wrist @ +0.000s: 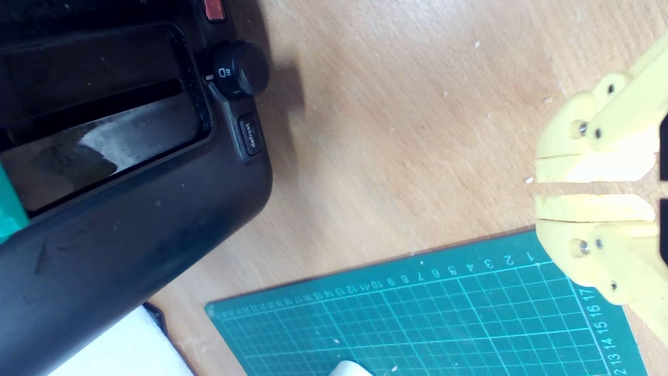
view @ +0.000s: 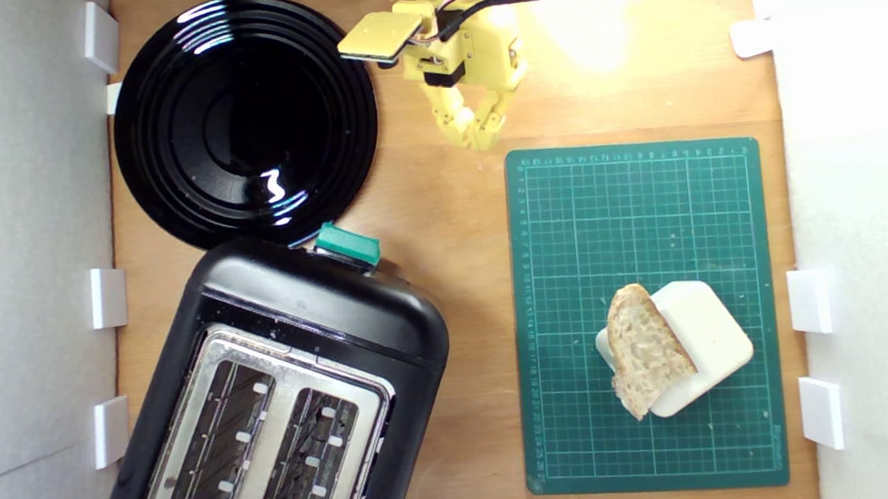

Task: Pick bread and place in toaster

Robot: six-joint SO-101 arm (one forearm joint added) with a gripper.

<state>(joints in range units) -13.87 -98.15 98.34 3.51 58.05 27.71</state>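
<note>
The bread (view: 650,350), a small pale slice with a tan crust edge, leans on a cream rounded block (view: 702,347) on the green cutting mat (view: 635,225). The black toaster (view: 273,409) with its silver two-slot top and teal lever knob (view: 347,244) stands at the exterior view's lower left. My yellow gripper (view: 480,140) hangs over bare wood just beyond the mat's far corner, well away from the bread. In the wrist view its fingers (wrist: 589,168) nearly touch with nothing between them; the gripper (wrist: 543,188) is shut. The bread is out of the wrist view.
A round glossy black plate (view: 244,118) lies beyond the toaster at the exterior view's upper left. White walls with small white brackets (view: 810,299) border the wooden table on both sides. The toaster's side and knob (wrist: 240,68) fill part of the wrist view.
</note>
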